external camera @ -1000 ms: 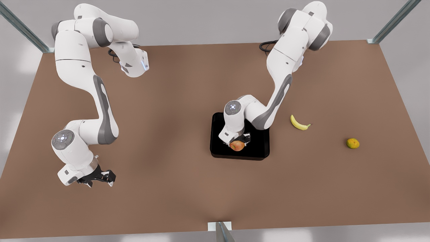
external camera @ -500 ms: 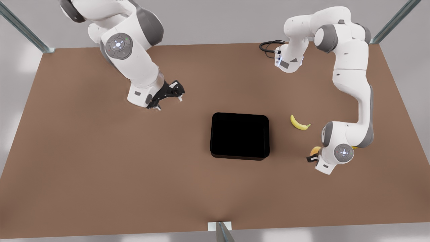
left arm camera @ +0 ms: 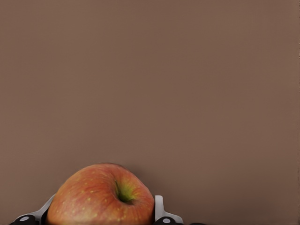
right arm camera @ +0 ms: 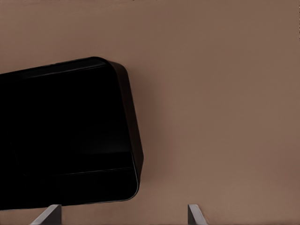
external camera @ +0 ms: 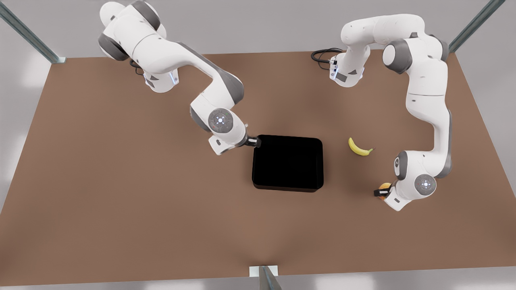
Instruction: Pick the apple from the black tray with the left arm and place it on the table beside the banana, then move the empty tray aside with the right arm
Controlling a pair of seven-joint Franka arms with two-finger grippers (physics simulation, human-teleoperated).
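My left gripper [external camera: 381,191] grips the apple [left arm camera: 100,196], low over the table [external camera: 121,201] near the banana [external camera: 358,147], ready to set it down, while my right gripper [external camera: 256,141], fingers spread, reaches the empty tray's [external camera: 288,163] corner to shift it.

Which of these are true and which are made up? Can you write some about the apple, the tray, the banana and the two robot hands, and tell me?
1. The apple sits in the black tray. False: the tray is empty; the left gripper holds the apple over the table.
2. The right gripper is at the tray's rim, fingers open. True.
3. The banana lies inside the tray. False: it lies on the table, off to the tray's side.
4. The left gripper is on the front view's right. True.
5. The right gripper holds the banana. False: it holds nothing.
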